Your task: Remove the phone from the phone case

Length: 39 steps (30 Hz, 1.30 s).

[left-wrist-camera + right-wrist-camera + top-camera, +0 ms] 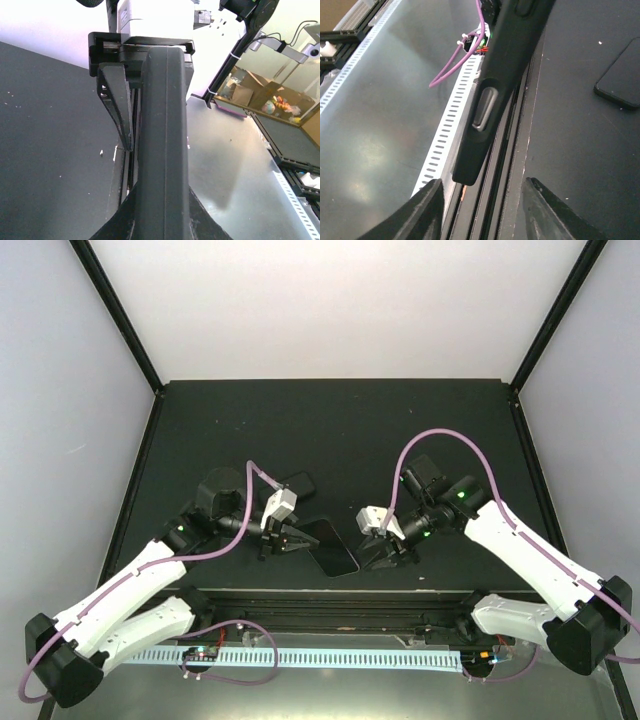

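Left claw (290,538) is pinching the phone case (335,548) by its edge, holding it over the near edge of the table (340,430), right between both arms. Right claw (383,553) is hanging partly open just beside the case's other end. A flat black slab (297,483) is lying farther back; can't tell if it's the phone.

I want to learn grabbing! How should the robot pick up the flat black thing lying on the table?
Pinch the flat black thing across its two long edges, coming straight down from above. It lies flat on the table and looks thin, so fingers probably cannot get under it from the side. The left gripper sits nearer.
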### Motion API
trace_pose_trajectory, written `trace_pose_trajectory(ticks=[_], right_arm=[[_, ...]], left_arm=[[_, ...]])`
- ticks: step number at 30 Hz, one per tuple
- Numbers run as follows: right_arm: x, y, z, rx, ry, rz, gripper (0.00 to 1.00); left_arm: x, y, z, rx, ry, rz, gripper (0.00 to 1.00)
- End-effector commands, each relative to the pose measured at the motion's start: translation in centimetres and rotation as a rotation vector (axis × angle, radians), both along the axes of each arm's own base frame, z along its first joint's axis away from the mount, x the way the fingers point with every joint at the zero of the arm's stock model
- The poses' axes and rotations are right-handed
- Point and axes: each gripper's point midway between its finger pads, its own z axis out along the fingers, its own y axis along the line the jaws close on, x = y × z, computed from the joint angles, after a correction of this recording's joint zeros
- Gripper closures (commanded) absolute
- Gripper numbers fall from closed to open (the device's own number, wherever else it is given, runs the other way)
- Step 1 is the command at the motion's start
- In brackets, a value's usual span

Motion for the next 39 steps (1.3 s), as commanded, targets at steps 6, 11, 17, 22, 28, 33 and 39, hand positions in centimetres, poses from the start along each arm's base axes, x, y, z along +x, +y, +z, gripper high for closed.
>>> trace_pose_trajectory(ticks=[6, 11, 17, 22, 28, 33, 39], right_arm=[[0.6, 0.4, -0.3, -0.007, -0.001, -0.016, 0.54], [1.7, 0.8, -0.9, -0.04, 0.003, -0.06, 0.62], [1.1, 0.8, -0.7, -0.045, 0.043, -0.022, 0.58], [-0.8, 0.4, 0.5, 0.018, 0.057, 0.06, 0.49], [-0.1, 0.7, -0.2, -0.004, 0.068, 0.022, 0.54], [0.4, 1.0, -0.3, -0.009, 0.079, -0.007, 0.52], [0.7, 1.1, -0.7, -0.017, 0.074, -0.019, 0.59]], left_arm=[[-0.5, -0.1, 2.7, -0.071, -0.07, -0.048, 0.98], [-0.7, -0.1, 2.8, -0.076, -0.064, -0.062, 0.99], [-0.7, -0.2, 2.6, -0.073, -0.064, -0.066, 0.98], [-0.5, -0.2, 2.7, -0.073, -0.073, -0.058, 0.98], [-0.4, -0.1, 2.7, -0.071, -0.076, -0.048, 0.98], [-0.3, -0.1, 2.8, -0.071, -0.079, -0.039, 0.99], [-0.4, -0.1, 2.8, -0.07, -0.078, -0.039, 0.99]])
